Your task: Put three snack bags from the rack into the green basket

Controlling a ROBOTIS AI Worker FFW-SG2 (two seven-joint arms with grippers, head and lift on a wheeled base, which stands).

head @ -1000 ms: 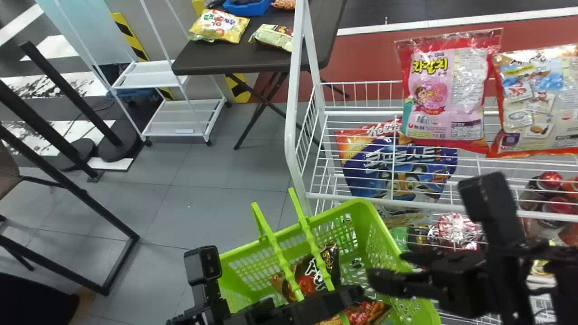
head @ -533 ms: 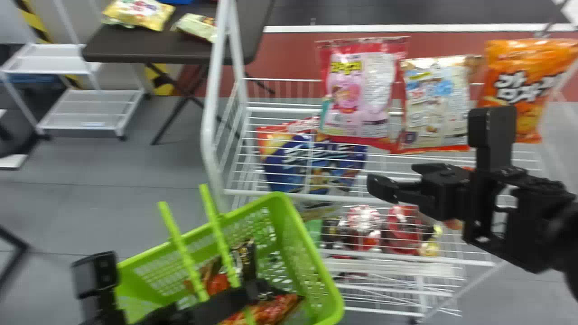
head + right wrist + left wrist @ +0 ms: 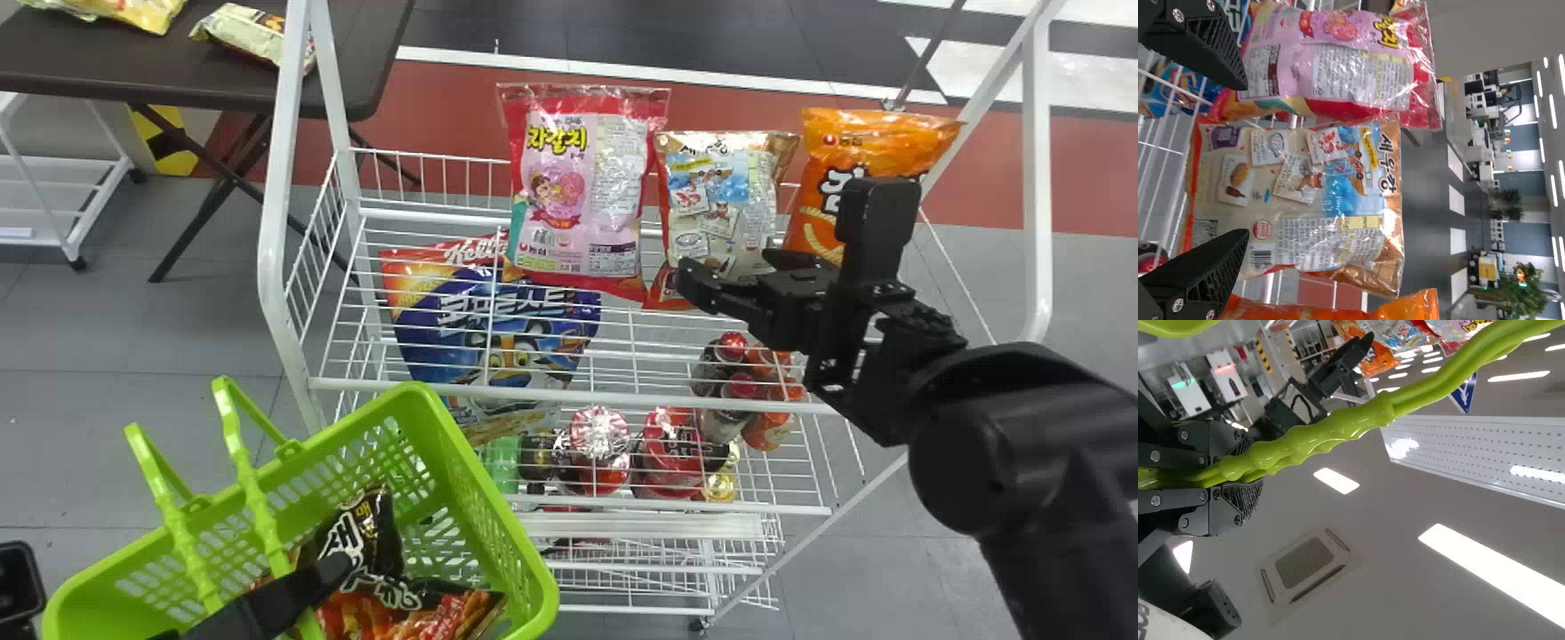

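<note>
Over grey floor tiles (image 3: 116, 409), the left gripper (image 3: 307, 591) clasps the handle (image 3: 258, 507) of the green basket (image 3: 493, 511), snack packets (image 3: 360, 533) inside; the right gripper (image 3: 731, 268) is spread before three snack bags (image 3: 720, 187) standing on the wire rack (image 3: 569, 396), near a dark table (image 3: 133, 67).

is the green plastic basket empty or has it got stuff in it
Not empty: shiny black and red snack packaging lies inside the green plastic basket, with bare mesh beside it.

Snack bags (image 3: 582, 196) are seen sealed in glossy, creased plastic film, the green basket (image 3: 416, 404) is moulded in smooth, shiny plastic, and the rack (image 3: 270, 258) is built of smooth, coated metal wire
</note>
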